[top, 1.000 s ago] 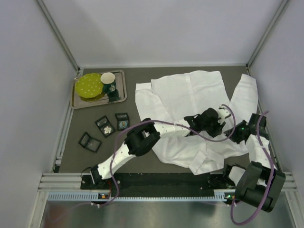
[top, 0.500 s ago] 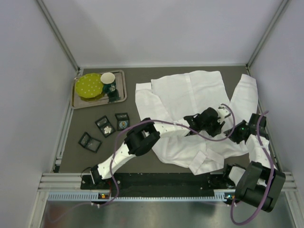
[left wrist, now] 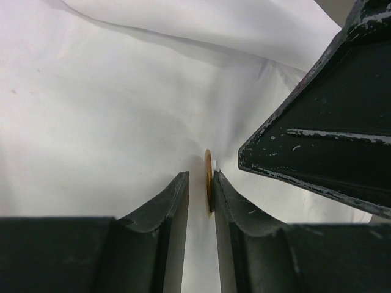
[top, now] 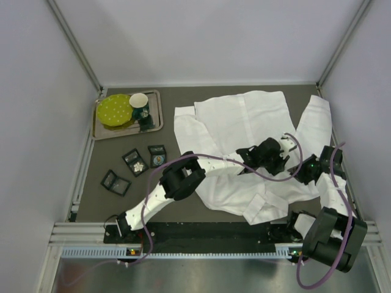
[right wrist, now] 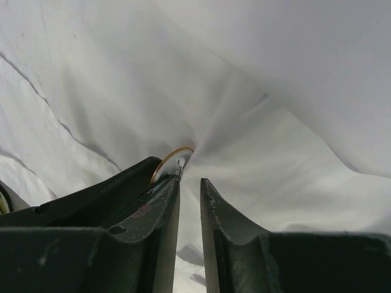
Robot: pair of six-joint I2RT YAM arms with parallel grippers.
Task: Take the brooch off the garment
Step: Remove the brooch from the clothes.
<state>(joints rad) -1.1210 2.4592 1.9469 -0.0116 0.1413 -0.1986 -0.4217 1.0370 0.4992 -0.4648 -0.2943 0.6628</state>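
The step in hand is getting a hold on the brooch itself; it is not yet off the shirt (top: 238,122), which lies spread over the centre and right of the table (top: 153,101). Both hands meet over its lower right part.

The left hand (left wrist: 201,178) is only narrowly open. The brooch (left wrist: 208,180) stands in the gap, against the right-side finger, with a sliver of cloth showing on its other side, so it does not look clamped. The brooch is a thin round disc with a gold rim. In the left wrist view it is edge-on, its long line running top to bottom and its faces turned left and right.

The right hand (right wrist: 190,180) is slightly open just beside the brooch.

Next, probably, the left hand closes fully and pulls along the pin while the right hand holds the cloth.
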